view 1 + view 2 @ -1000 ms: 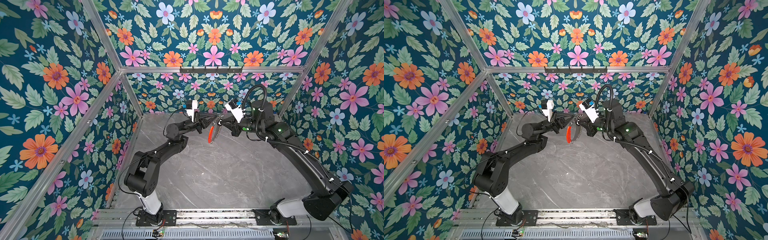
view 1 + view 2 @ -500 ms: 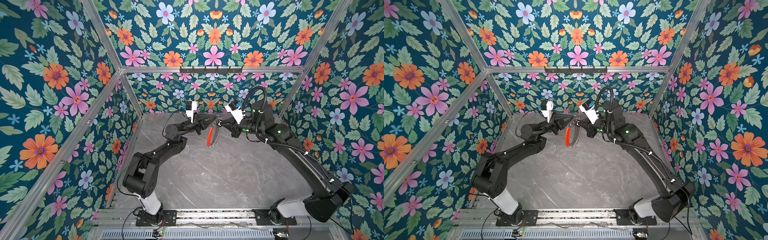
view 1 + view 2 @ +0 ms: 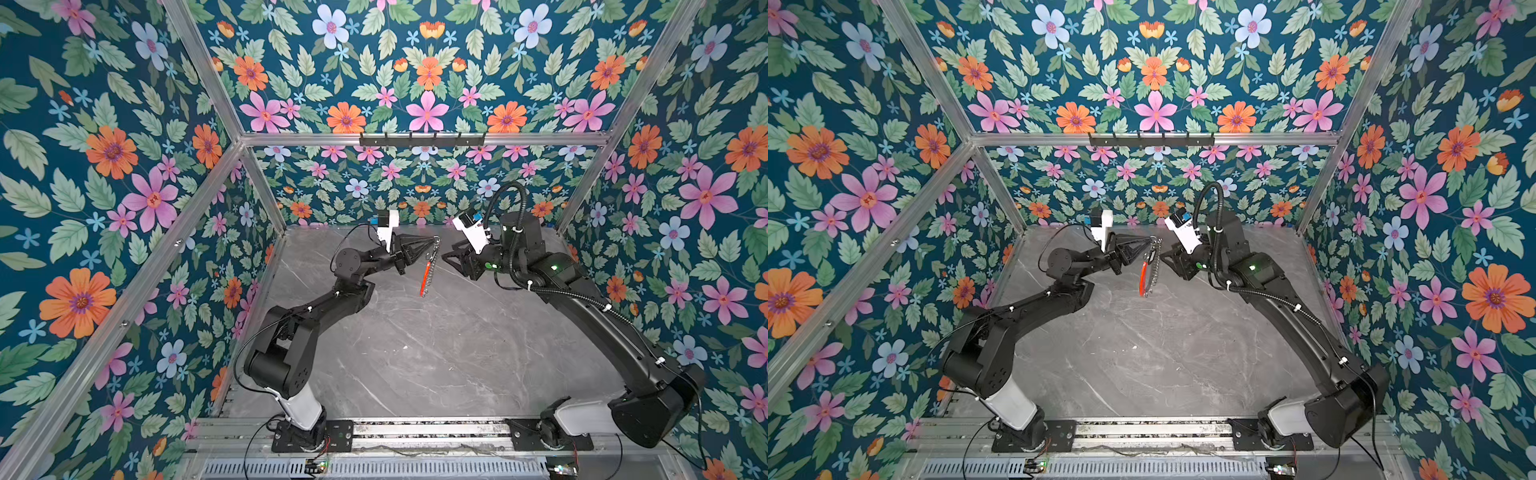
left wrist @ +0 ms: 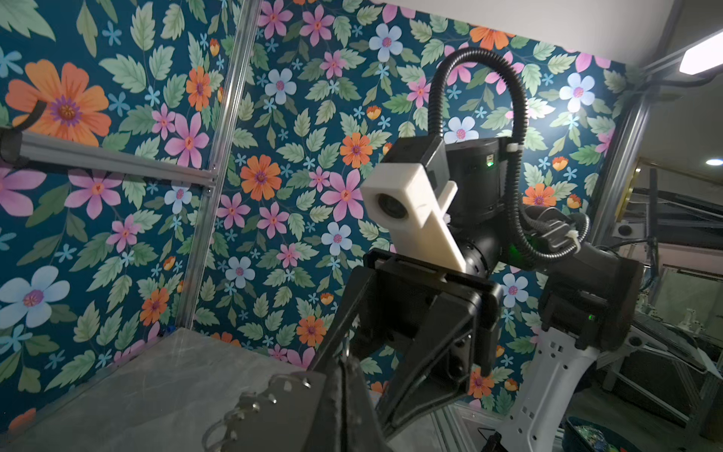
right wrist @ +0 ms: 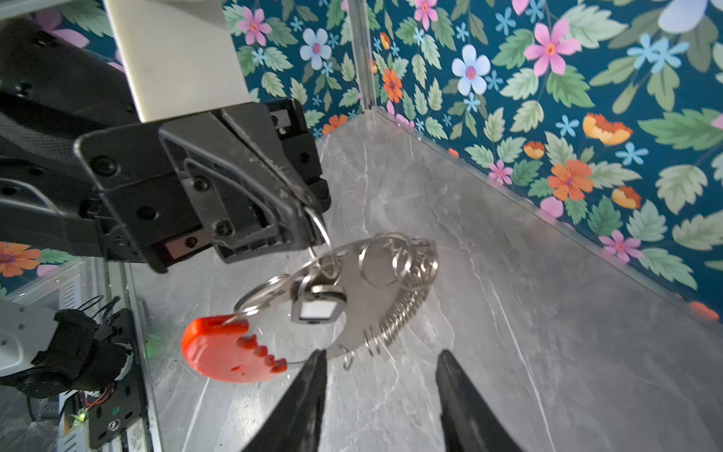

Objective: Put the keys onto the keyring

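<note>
Above the surface (image 3: 415, 353), the left hand (image 5: 309, 205) pinches the keyring (image 5: 407, 309), key (image 5: 317, 307) seemingly threaded; the spread, empty right hand (image 5: 381, 354) should back clear.

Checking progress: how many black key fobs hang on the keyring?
1: the black key fob hangs on the keyring, below the left gripper, beside the red piece. More could hide among the rings.

No writing, brand, number or sign can be read in any view; the pale label (image 5: 315, 311) on the small black key fob (image 5: 319, 303) looks blank in the right wrist view
</note>
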Tool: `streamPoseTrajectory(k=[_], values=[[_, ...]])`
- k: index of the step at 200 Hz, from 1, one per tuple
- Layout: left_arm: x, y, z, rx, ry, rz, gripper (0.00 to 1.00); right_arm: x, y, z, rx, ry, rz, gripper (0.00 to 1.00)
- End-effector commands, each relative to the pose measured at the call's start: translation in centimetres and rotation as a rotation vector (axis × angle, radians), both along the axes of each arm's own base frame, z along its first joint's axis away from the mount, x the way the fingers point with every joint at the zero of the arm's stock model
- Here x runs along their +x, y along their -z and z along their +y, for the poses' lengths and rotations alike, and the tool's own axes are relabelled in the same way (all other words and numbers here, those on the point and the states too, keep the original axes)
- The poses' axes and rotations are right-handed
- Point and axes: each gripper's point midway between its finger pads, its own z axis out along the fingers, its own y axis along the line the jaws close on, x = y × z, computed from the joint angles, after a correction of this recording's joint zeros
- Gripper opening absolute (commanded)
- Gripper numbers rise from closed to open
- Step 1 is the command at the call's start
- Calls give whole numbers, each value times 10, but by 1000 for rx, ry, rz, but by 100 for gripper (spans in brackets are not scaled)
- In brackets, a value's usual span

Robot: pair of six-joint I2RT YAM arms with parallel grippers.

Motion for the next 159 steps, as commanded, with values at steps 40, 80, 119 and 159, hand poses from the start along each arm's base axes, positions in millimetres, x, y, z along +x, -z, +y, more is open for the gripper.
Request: streamPoseTrajectory(k=[40,80,119,159], values=[[22,46,-68,46,17,41,0,41,-6,-118,149,524,-27,47],[44,82,-123,13,29,81,0,45,3,-143,182,609,-3,47],[68,175,-109,131,-91,145,0,48,19,-135,190,572,45,47],[65,245,-73,225,-162,233,0,51,26,-128,205,548,65,47]])
